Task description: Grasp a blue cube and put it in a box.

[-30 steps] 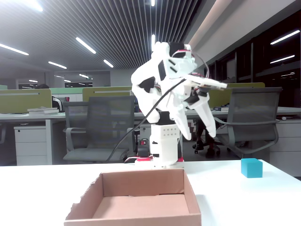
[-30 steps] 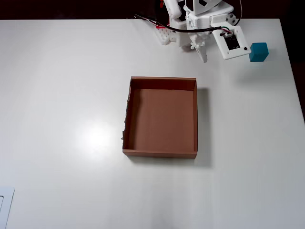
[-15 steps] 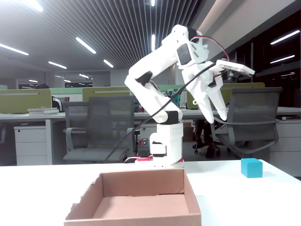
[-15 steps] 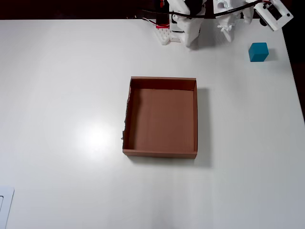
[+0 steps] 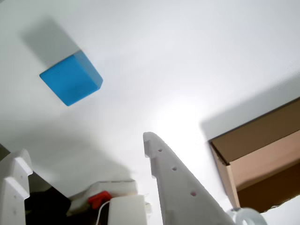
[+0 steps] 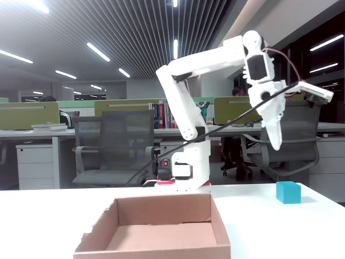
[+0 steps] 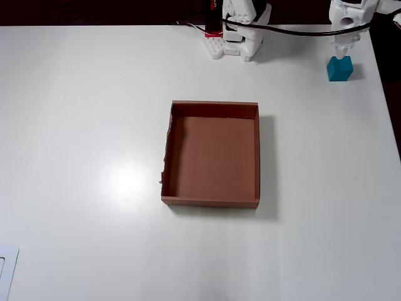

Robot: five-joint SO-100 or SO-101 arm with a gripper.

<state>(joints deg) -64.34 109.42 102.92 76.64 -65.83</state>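
Observation:
The blue cube [image 5: 70,79] sits on the white table, at the upper left of the wrist view. In the fixed view the blue cube [image 6: 288,192] is at the right, and in the overhead view it [image 7: 339,69] is at the far right. My gripper [image 5: 84,146] is open and empty, with its fingers wide apart. It hangs well above the cube [image 6: 276,143] and points down, just behind it in the overhead view [image 7: 343,47]. The brown cardboard box [image 7: 213,200] lies empty mid-table, with a ragged left wall. It also shows in the fixed view [image 6: 161,249] and the wrist view [image 5: 262,154].
The arm's base [image 7: 238,31] stands at the table's back edge with a black cable running to the gripper. The table's right edge [image 7: 383,94] is close to the cube. A white object [image 7: 6,271] lies at the front left corner.

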